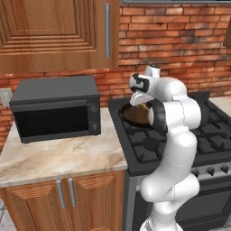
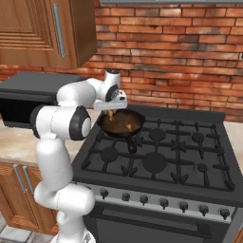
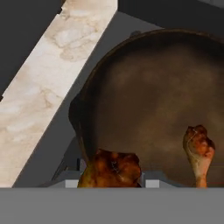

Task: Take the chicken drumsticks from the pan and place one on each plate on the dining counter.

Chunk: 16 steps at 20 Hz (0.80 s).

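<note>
Tool: the tool (image 2: 111, 113) hangs just above the left rim of the pan (image 2: 121, 122), clenched on one drumstick (image 3: 111, 169) (in the hand view the golden meat sits right between the two finger tips).
Held drumstick: seems lifted clear of the pan floor; in the right base view it shows as a small golden piece (image 2: 110, 115) under the hand.
Second drumstick: the other one (image 3: 199, 151) lies inside the pan, apart from the held one; its orange shape (image 2: 128, 126) shows on the brownish pan floor.
Pan: dark, shallow, on the rear left burner of the stove (image 1: 212, 131), handle (image 2: 131, 142) pointing toward the front.
Counter: a marbled counter (image 1: 58, 158) runs left of the stove with a black microwave (image 1: 55, 107) on it; this is the narrow worktop with cabinet doors, so the plates and dining counter lie elsewhere.
How it will handle: my read is light, firm but a touch yielding, with a greasy skin that could slip or swivel in the pinch; the thick meaty end gives the fingers most to bite on, and that looks like where the hold is now (hard to be sure, the lower part is cut off).
Step in hand: first drumstick picked, carry to a plate not yet done; the second waits.
Risk: a fast swing might let the thin end pivot downward.
Writing: none readable; microwave, stove knobs (image 2: 163, 203) and cabinets carry no legible brand or label.
</note>
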Motion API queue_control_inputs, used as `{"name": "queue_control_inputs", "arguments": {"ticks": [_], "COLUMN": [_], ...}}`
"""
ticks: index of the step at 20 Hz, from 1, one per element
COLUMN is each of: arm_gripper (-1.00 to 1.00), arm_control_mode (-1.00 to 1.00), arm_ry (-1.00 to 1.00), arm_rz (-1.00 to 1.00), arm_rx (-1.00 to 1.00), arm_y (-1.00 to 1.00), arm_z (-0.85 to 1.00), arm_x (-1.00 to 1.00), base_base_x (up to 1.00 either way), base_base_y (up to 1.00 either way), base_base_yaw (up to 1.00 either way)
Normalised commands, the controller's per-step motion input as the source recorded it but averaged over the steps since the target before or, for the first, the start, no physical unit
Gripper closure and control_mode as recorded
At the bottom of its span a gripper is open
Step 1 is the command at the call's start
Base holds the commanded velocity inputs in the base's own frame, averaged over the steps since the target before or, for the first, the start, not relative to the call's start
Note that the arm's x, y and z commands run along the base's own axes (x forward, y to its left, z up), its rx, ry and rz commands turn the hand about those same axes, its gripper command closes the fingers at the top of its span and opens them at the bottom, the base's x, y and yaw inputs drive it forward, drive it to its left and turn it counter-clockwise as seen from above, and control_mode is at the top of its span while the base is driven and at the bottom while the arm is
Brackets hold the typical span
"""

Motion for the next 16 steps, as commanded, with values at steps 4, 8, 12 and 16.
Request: {"name": "queue_control_inputs", "arguments": {"ticks": [4,8,12,16], "arm_gripper": [1.00,1.00,1.00,1.00], "arm_control_mode": [-1.00,-1.00,-1.00,-1.00], "arm_ry": [-0.03,0.00,0.08,0.04], "arm_rz": [0.03,0.01,0.00,0.00], "arm_rx": [-0.02,0.00,-0.07,-0.12], "arm_y": [-0.03,-0.13,-0.03,-0.01], "arm_z": [0.44,0.37,0.30,0.29], "arm_x": [-0.62,-0.52,-0.49,-0.52], "base_base_x": [0.00,0.00,0.00,0.00], "base_base_y": [0.00,0.00,0.00,0.00], "base_base_yaw": [0.00,0.00,0.00,0.00]}}
